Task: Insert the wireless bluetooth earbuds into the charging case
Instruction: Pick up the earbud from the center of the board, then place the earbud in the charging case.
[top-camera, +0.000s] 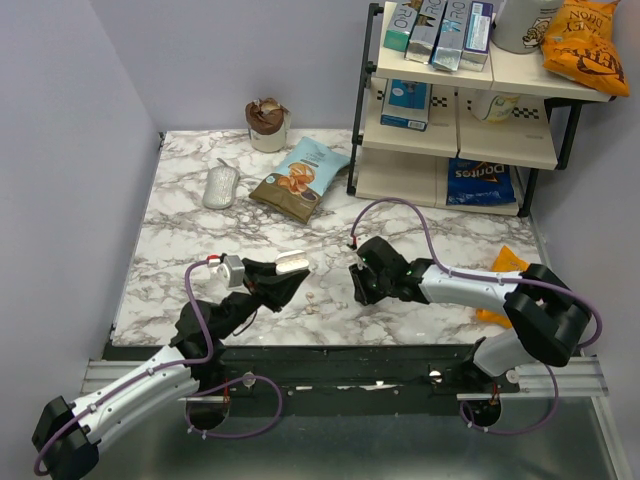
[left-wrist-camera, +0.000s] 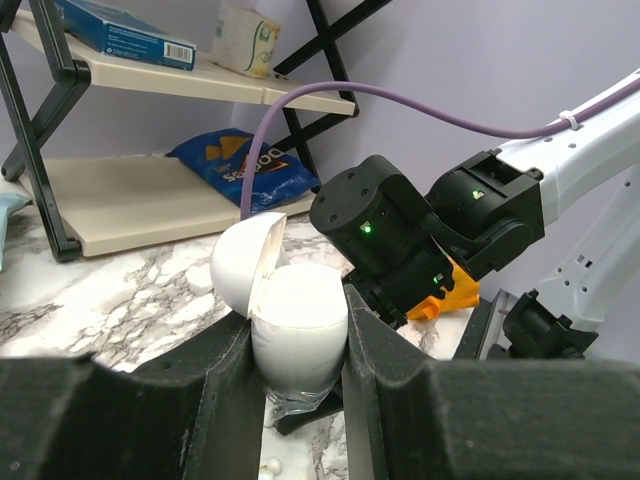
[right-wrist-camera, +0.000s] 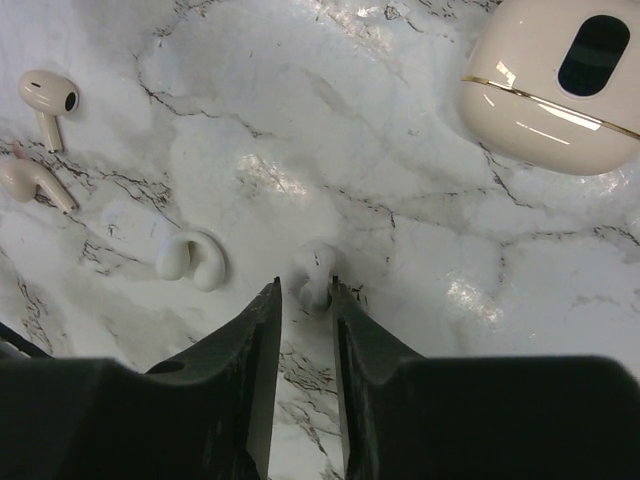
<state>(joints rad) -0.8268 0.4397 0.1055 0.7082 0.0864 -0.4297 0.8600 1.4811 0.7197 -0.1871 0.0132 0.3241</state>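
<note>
Currently charging case (left-wrist-camera: 298, 335) upright, clenched between both fingers of left hand (left-wrist-camera: 298, 365). Lid (left-wrist-camera: 243, 265) stands open, leaning to that hand's left.

Just past the case and facing it: right hand (right-wrist-camera: 305, 292), tips down at the counter (right-wrist-camera: 420, 170). One whitish earbud (right-wrist-camera: 316, 278) sits in the narrow gap between its fingertips. The fingers are near on either side, but whether they actually pinch it cannot be told.

Second earbud (right-wrist-camera: 190, 262), clip-shaped, lies loose on the counter just left of those tips, apart from them. Further ahead and left of right hand, two stemmed earbuds (right-wrist-camera: 47, 93) lie side by side.

Beyond both hands, shelf (left-wrist-camera: 130, 205) with blue chip bag (left-wrist-camera: 240, 165) on its lowest board.
</note>
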